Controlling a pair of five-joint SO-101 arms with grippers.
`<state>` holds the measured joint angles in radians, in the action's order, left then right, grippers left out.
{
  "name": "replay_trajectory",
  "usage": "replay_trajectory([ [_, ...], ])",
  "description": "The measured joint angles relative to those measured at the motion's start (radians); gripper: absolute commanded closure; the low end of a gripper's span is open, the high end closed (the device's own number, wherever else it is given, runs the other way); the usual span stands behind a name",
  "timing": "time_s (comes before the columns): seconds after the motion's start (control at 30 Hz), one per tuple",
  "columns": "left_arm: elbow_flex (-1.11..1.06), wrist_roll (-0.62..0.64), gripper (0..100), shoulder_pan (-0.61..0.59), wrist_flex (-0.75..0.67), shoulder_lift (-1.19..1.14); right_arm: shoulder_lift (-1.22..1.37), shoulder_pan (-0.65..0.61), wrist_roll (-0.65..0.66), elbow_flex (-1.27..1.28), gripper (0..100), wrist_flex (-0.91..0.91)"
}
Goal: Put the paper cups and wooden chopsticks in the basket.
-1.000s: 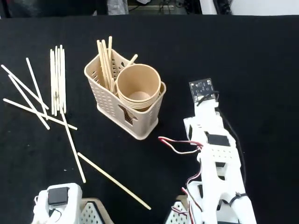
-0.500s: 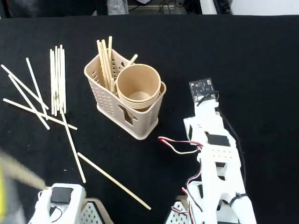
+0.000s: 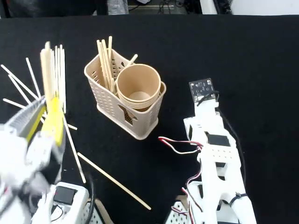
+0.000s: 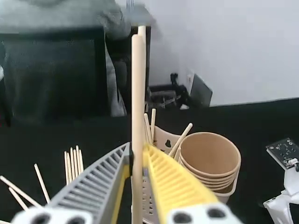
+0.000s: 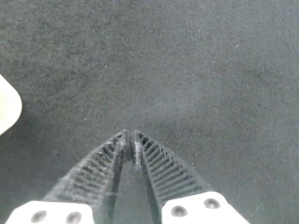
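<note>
One basket (image 3: 112, 105), about four nested paper cups (image 3: 138, 95), over a dozen chopsticks (image 3: 114, 181).

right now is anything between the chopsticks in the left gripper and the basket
Nothing visible does. The left gripper holds two chopsticks upright, with open space between them and the basket. Loose chopsticks lie flat on the table. The paper cups fill one side of the basket; the other side looks to have room.

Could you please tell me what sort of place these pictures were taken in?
Probably a robotics lab or workshop bench: a black-covered table, a white arm with exposed wiring, and cables and gear against a white wall behind it.
</note>
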<state>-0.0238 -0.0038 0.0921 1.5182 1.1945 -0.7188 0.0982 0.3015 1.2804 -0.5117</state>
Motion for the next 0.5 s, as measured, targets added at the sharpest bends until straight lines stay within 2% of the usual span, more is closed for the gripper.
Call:
replay_trajectory([
  [0.13,-0.163,-0.003,97,-0.008,-0.080,0.204,0.000,0.000,0.000,0.000,98.5,0.000],
  [0.3,-0.397,-0.003,97,-0.009,-0.321,0.419,0.000,0.000,0.000,0.000,98.5,0.000],
  [0.4,-0.583,-0.003,97,-0.009,-0.582,0.480,0.000,0.000,0.000,0.000,98.5,0.000],
  [0.5,-0.802,-0.005,97,-0.011,-0.939,0.489,0.000,0.000,0.000,0.000,98.5,0.000],
])
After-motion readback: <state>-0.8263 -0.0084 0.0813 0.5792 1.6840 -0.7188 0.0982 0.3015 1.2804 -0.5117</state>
